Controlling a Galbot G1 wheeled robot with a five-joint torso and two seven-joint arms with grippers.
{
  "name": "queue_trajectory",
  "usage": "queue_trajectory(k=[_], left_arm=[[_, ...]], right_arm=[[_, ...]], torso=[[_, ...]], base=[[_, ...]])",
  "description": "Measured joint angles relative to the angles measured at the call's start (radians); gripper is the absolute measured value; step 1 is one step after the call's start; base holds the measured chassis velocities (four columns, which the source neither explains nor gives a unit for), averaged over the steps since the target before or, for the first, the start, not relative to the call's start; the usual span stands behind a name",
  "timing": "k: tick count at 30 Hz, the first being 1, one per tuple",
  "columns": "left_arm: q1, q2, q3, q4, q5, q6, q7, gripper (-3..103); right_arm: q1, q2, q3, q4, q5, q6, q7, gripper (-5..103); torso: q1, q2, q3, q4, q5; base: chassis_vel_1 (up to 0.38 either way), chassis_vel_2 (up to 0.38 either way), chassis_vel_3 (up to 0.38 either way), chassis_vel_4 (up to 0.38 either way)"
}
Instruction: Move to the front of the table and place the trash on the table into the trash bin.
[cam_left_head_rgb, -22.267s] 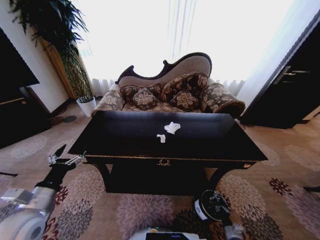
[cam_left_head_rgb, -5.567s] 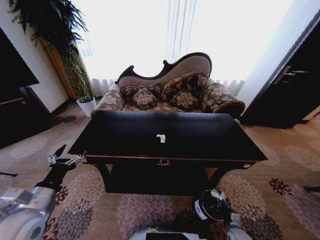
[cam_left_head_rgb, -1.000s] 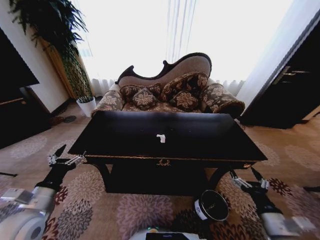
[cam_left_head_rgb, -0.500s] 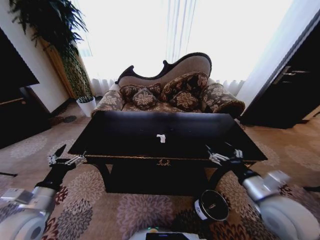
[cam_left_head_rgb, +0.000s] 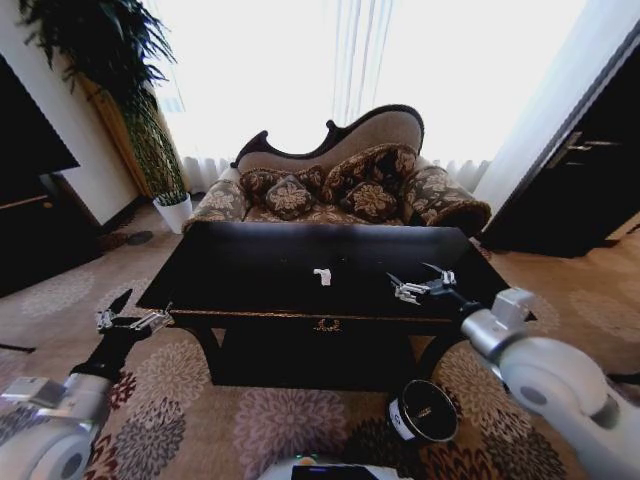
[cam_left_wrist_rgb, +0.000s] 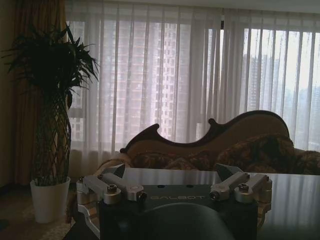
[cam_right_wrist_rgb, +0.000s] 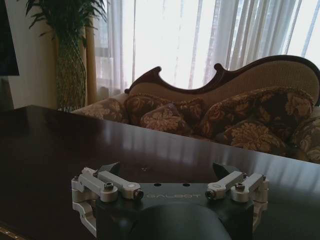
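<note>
The glossy black table (cam_left_head_rgb: 250, 290) stands straight ahead, with a small white paper scrap of trash (cam_left_head_rgb: 322, 276) near its middle. My right gripper (cam_left_head_rgb: 418, 284) hovers open and holds nothing, just over the table's right front part, to the right of the scrap. In the right wrist view the right gripper (cam_right_wrist_rgb: 167, 170) spreads its fingers over the dark tabletop (cam_right_wrist_rgb: 50, 150). The trash bin (cam_left_head_rgb: 423, 411) stands on the carpet below the table's right front corner. My left gripper (cam_left_head_rgb: 133, 318) waits open, beside the table's left front corner; the left wrist view shows the left gripper (cam_left_wrist_rgb: 170, 172) higher than the tabletop (cam_left_wrist_rgb: 295, 195).
A patterned sofa (cam_left_head_rgb: 340, 190) stands close behind the table. A tall potted plant (cam_left_head_rgb: 150, 140) is at the back left, a dark door (cam_left_head_rgb: 590, 180) on the right and dark furniture (cam_left_head_rgb: 30, 200) on the left. Flowered carpet (cam_left_head_rgb: 280, 420) lies open in front.
The right arm has swung up from the bin to over the table's right front. The crumpled tissue seen on the table earlier is gone from it. The left arm has not moved.
</note>
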Motion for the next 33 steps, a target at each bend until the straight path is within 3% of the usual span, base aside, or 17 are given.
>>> queue_trajectory(k=[3, 6, 9, 14, 15, 17, 21, 22, 26, 33], left_arm=[[0.000, 0.000, 0.000, 0.000, 0.000, 0.000, 0.000, 100], [0.000, 0.000, 0.000, 0.000, 0.000, 0.000, 0.000, 100], [0.000, 0.000, 0.000, 0.000, 0.000, 0.000, 0.000, 100], [0.000, 0.000, 0.000, 0.000, 0.000, 0.000, 0.000, 100], [0.000, 0.000, 0.000, 0.000, 0.000, 0.000, 0.000, 100], [0.000, 0.000, 0.000, 0.000, 0.000, 0.000, 0.000, 100], [0.000, 0.000, 0.000, 0.000, 0.000, 0.000, 0.000, 100], [0.000, 0.000, 0.000, 0.000, 0.000, 0.000, 0.000, 100], [0.000, 0.000, 0.000, 0.000, 0.000, 0.000, 0.000, 100], [0.000, 0.000, 0.000, 0.000, 0.000, 0.000, 0.000, 100]], right_arm=[[0.039, -0.042, -0.023, -0.018, 0.049, -0.008, 0.015, 100], [0.119, -0.118, -0.063, -0.043, 0.219, -0.043, 0.074, 100], [0.174, -0.153, -0.103, -0.060, 0.283, -0.054, 0.091, 100], [0.385, -0.182, -0.288, -0.097, 0.346, -0.074, 0.136, 100], [0.467, -0.185, -0.365, -0.106, 0.362, -0.081, 0.152, 100], [0.513, -0.185, -0.413, -0.112, 0.371, -0.085, 0.160, 100], [0.724, -0.162, -0.624, -0.142, 0.392, -0.106, 0.193, 100], [0.724, -0.162, -0.624, -0.142, 0.392, -0.106, 0.193, 100], [0.892, -0.104, -0.801, -0.170, 0.411, -0.131, 0.237, 100], [0.978, -0.069, -0.919, -0.201, 0.410, -0.150, 0.253, 100]], torso=[[0.000, 0.000, 0.000, 0.0001, -0.0002], [0.000, 0.000, 0.000, 0.0001, -0.0004], [0.000, 0.000, 0.000, 0.0001, -0.0001], [0.000, 0.000, 0.000, 0.0002, -0.0002], [0.000, 0.000, 0.000, 0.0002, -0.0003], [0.000, 0.000, 0.000, 0.0002, -0.0003], [0.000, 0.000, 0.000, -0.0001, -0.0002], [0.000, 0.000, 0.000, -0.0001, -0.0002], [0.000, 0.000, 0.000, 0.0002, -0.0003], [0.000, 0.000, 0.000, 0.0000, -0.0002]], base=[[0.000, 0.000, 0.000, 0.000], [0.000, 0.000, 0.000, 0.000], [0.000, 0.000, 0.000, 0.000], [0.000, 0.000, 0.000, 0.000], [0.000, 0.000, 0.000, 0.000], [0.000, 0.000, 0.000, 0.000], [0.000, 0.000, 0.000, 0.000], [0.000, 0.000, 0.000, 0.000], [0.000, 0.000, 0.000, 0.000], [0.000, 0.000, 0.000, 0.000]])
